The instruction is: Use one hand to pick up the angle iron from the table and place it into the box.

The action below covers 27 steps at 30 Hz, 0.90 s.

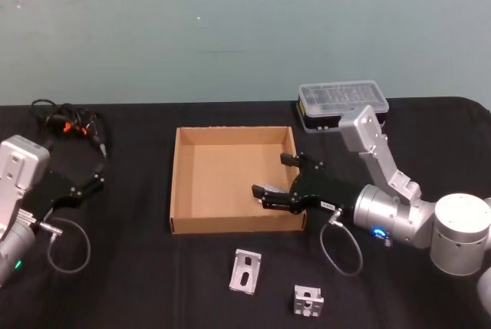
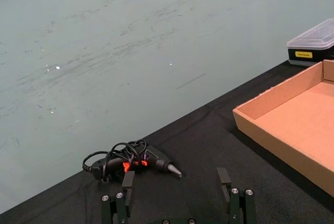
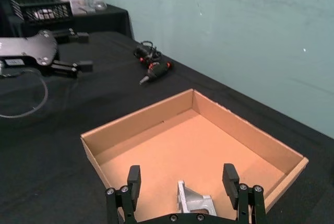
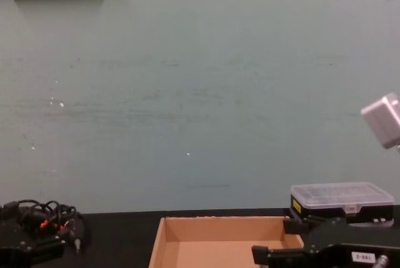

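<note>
The brown cardboard box [image 1: 184,183] sits mid-table on the black table [image 1: 138,268]. My right gripper [image 1: 274,176] hovers over the box's right part, open. In the right wrist view a silvery angle iron [image 3: 195,202] lies on the box [image 3: 141,125] floor, between the spread fingers of that gripper [image 3: 182,179] and touching neither. Two more angle irons [image 1: 245,271] [image 1: 308,301] lie on the table in front of the box. My left gripper [image 1: 90,182] is parked at the left, open [image 2: 176,182]. The chest view shows the right gripper [image 4: 275,240] at the box [image 4: 219,224].
A black organiser case with a clear lid [image 1: 341,105] stands behind the box to the right. A black tool with a coiled cable [image 1: 73,126] lies at the back left, ahead of the left gripper [image 2: 135,161].
</note>
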Available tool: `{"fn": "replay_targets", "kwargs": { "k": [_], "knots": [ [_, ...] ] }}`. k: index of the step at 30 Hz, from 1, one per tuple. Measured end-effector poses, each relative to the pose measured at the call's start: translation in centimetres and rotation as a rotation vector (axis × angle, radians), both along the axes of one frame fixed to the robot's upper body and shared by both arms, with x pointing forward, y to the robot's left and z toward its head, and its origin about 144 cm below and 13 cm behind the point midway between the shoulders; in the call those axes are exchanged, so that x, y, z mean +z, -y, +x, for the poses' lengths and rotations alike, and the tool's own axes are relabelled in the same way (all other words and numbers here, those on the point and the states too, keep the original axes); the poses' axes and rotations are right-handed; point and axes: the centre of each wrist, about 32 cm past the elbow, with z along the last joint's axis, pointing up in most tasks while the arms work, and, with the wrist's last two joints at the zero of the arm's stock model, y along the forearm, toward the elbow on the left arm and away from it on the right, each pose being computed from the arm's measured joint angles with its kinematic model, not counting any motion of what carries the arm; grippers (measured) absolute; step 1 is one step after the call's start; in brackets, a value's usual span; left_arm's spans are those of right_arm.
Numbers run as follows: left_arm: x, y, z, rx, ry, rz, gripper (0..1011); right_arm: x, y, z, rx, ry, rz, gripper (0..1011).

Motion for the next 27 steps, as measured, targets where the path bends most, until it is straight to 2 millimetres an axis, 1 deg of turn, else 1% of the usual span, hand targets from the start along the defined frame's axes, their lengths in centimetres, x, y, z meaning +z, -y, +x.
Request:
{"fn": "replay_targets", "kwargs": {
  "k": [5, 10, 27],
  "knots": [
    [0.0, 0.0, 0.0, 0.000, 0.000, 0.000, 1000, 0.6, 0.5, -0.7, 0.020, 0.015, 0.020, 1002],
    [0.0, 0.0, 0.0, 0.000, 0.000, 0.000, 1000, 1.1, 1.3, -2.0, 0.062, 0.021, 0.036, 1002],
    [0.0, 0.0, 0.0, 0.000, 0.000, 0.000, 1000, 1.3, 4.1, -5.7, 0.174, -0.001, 0.010, 1002]
  ]
}}
